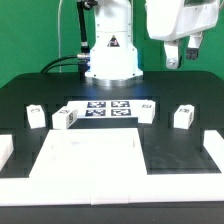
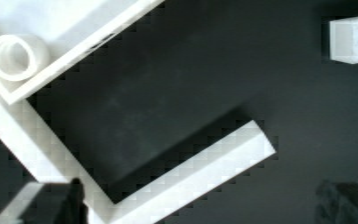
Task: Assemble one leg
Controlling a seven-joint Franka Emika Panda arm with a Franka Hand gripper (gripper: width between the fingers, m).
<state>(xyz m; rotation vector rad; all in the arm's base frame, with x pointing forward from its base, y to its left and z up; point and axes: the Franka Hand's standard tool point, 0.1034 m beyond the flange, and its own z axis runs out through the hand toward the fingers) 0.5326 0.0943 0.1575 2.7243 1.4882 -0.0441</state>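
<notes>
Several small white legs with tags stand on the black table: one (image 1: 36, 116) at the exterior view's left, one (image 1: 66, 118) beside the marker board, one (image 1: 148, 110) at the board's other end, and one (image 1: 184, 116) at the right. My gripper (image 1: 183, 55) hangs high above the right side of the table, open and empty, well above the rightmost leg. In the wrist view one leg (image 2: 354, 40) shows at the frame edge. My dark fingertips (image 2: 43, 205) are blurred and far apart, with nothing between them.
The marker board (image 1: 108, 108) lies in front of the robot base. A large flat white panel (image 1: 90, 155) with round corner recesses (image 2: 16, 50) lies at the front. A white rim (image 1: 205, 165) borders the table; its corner shows in the wrist view (image 2: 211, 165).
</notes>
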